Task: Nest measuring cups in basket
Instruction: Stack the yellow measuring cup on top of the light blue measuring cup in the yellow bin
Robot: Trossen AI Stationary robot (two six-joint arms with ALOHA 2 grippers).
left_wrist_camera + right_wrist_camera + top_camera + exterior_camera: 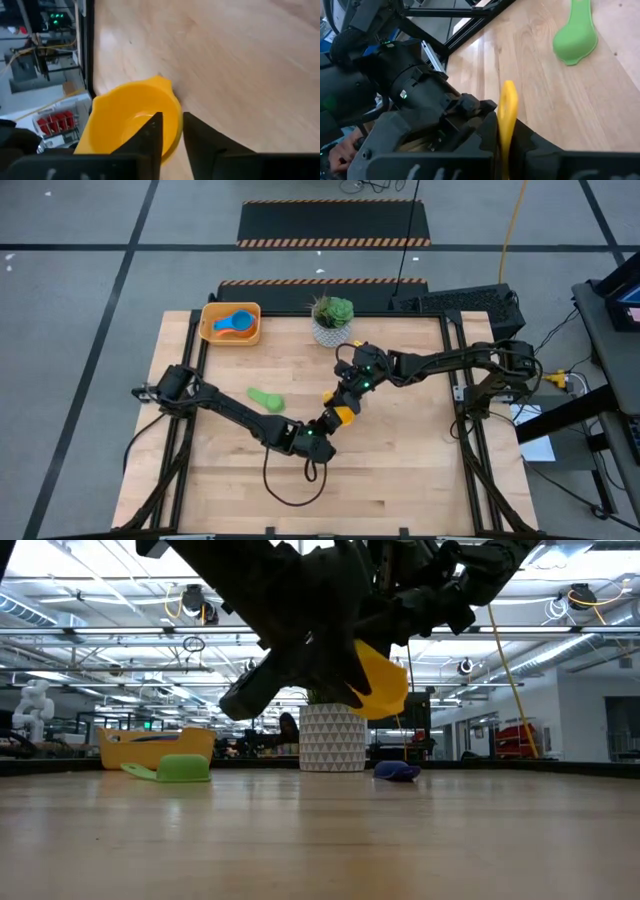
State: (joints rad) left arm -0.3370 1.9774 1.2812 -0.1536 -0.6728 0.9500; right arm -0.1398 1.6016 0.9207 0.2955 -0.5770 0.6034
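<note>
both grippers meet mid-table on the yellow cup (132,125); right gripper (504,145) pinches its handle; left gripper (172,132) closes over the rim, seemingly a handover toward the basket (208,330)

The yellow cup (378,680) is half hidden behind the dark arms; its handle's end is in view.

yellow cup (343,415): held aloft, well right of basket (207,330) | green cup (266,398): on desk below basket | light blue cup (233,324): inside basket
</note>
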